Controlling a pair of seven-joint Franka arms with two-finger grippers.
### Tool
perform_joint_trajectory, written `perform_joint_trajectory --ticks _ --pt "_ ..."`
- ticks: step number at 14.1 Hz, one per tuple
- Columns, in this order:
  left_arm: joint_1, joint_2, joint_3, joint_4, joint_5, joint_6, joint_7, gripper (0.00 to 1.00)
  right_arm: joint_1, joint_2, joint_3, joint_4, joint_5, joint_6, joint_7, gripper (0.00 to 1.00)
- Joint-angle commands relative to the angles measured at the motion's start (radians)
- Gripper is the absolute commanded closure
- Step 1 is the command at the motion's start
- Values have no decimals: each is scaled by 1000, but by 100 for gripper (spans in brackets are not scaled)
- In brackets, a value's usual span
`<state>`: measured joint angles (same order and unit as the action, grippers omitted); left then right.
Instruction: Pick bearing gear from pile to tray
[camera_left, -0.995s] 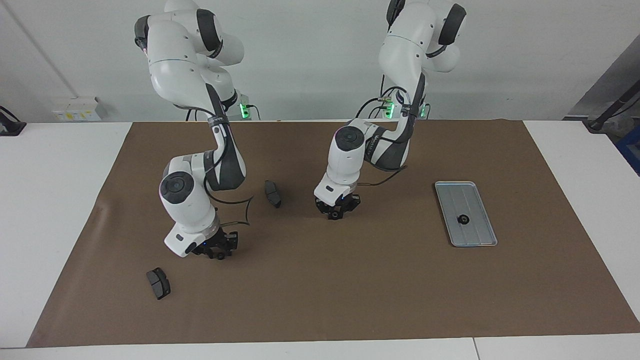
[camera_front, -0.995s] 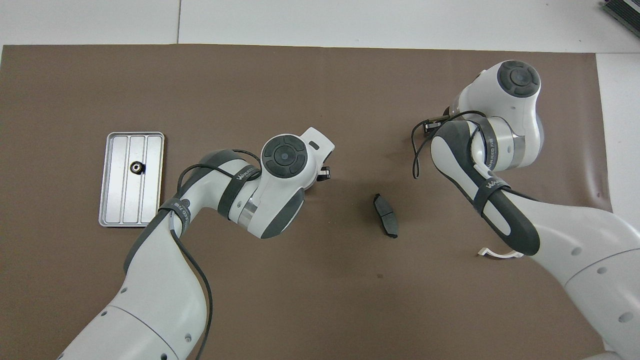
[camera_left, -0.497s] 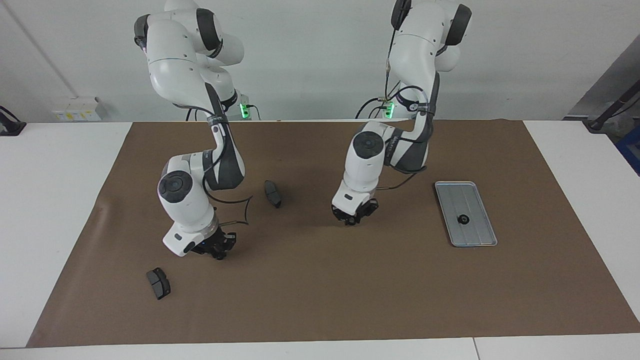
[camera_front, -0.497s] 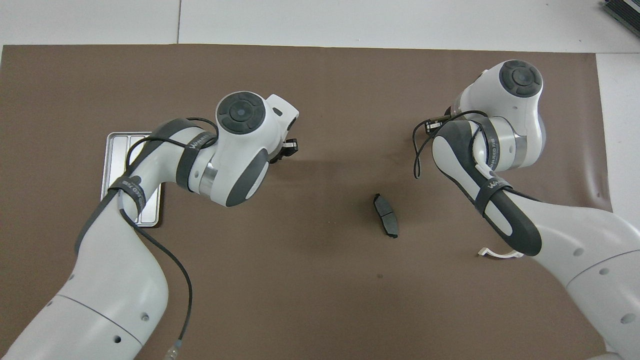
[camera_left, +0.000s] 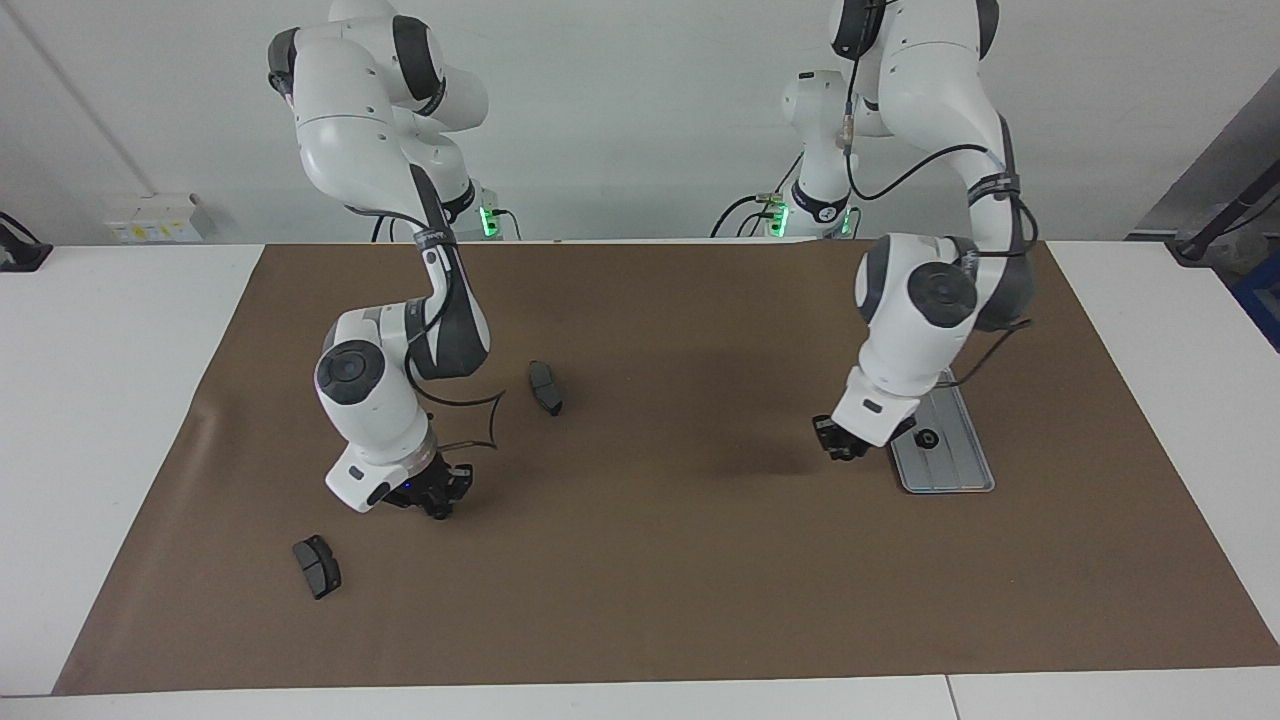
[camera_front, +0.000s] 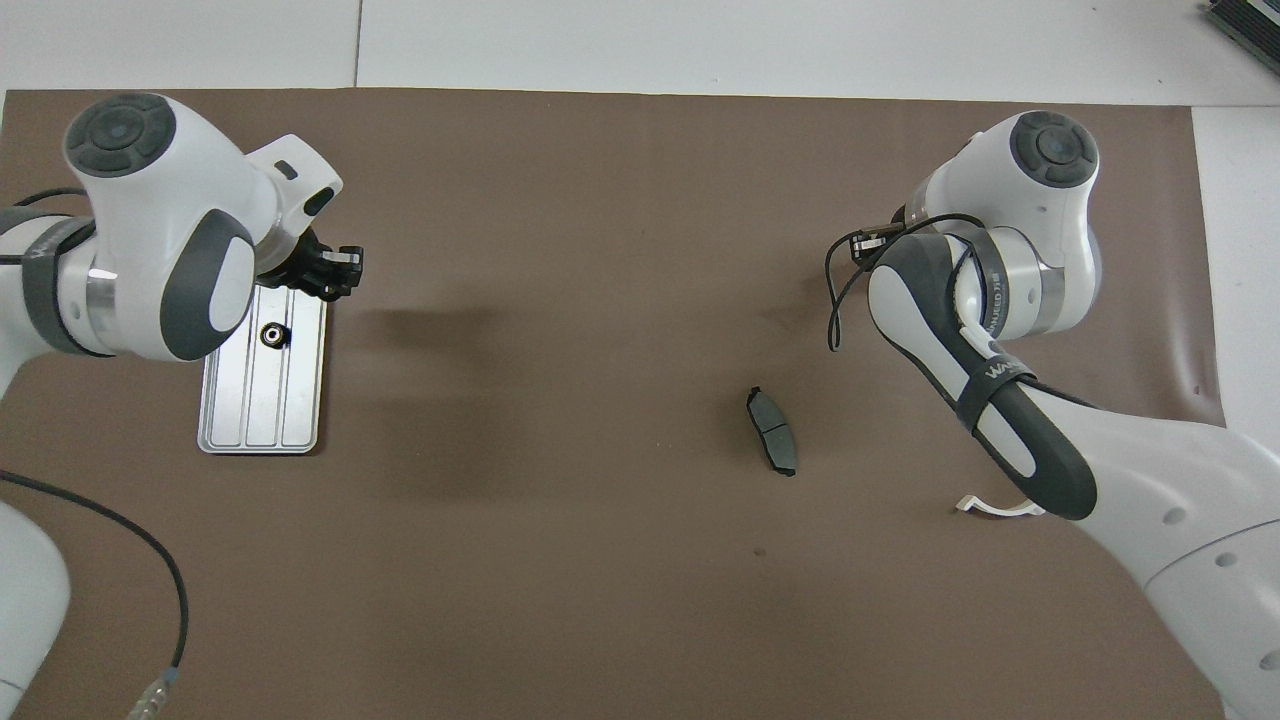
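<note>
So in the facing view the big change is the left arm: a second ago the left gripper (camera_left: 845, 445) was hanging over the middle of the brown paper mat (camera_left: 640, 600), and now it's swung right up to the rim of the flat silver-grey grooved metal tray (camera_left: 952, 472) at the left arm's end of the mat. One small black round gear (camera_left: 927, 438) already sits in that tray, so I'd guess this is another delivery, but I honestly can't tell if it's carrying anything. The right gripper (camera_left: 437, 498) is down at the mat near the right arm's end and has just clamped partway closed, though no gear shows there. In the overhead view, the left gripper (camera_front: 335, 270) hangs at the tray (camera_front: 258, 425) corner, not yet over the gear (camera_front: 273, 334).
</note>
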<state>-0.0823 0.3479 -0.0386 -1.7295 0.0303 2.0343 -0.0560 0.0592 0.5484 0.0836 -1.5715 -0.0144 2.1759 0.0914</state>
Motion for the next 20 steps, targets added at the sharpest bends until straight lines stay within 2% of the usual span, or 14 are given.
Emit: perform_joint_trajectory --ticks 1,3,6,10,12,13,14,15,17,18,20 --pt "79 -87 -14 -139 8 10 152 100 16 -96 42 -21 24 -56 143 100" --pt "125 -122 -14 -218 8 42 235 100 21 -111 99 -1 22 -71 258 100" --pt "145 -185 -12 -385 8 171 271 100 59 -104 177 21 -4 -59 526 100" --pt "174 -217 -12 -461 8 195 326 94 112 -79 271 8 -51 44 795 100" --pt "182 -221 -12 -466 8 192 335 70 149 -39 303 8 -131 100 934 100" --pt "182 -221 -12 -463 8 193 334 54 160 -6 329 10 -183 132 1006 100" --pt "177 -221 -12 -456 8 195 334 29 177 23 352 8 -272 160 1100 100" --pt "176 -221 -12 -452 8 195 332 20 182 42 367 5 -356 173 1189 100" --pt "171 -221 -12 -435 8 195 331 13 182 70 398 2 -413 174 1243 100" --pt "170 -219 -15 -420 8 195 324 13 185 73 398 -11 -421 174 1245 100" --pt "151 -210 -17 -375 -4 185 292 13 185 73 398 -38 -447 199 1245 90"
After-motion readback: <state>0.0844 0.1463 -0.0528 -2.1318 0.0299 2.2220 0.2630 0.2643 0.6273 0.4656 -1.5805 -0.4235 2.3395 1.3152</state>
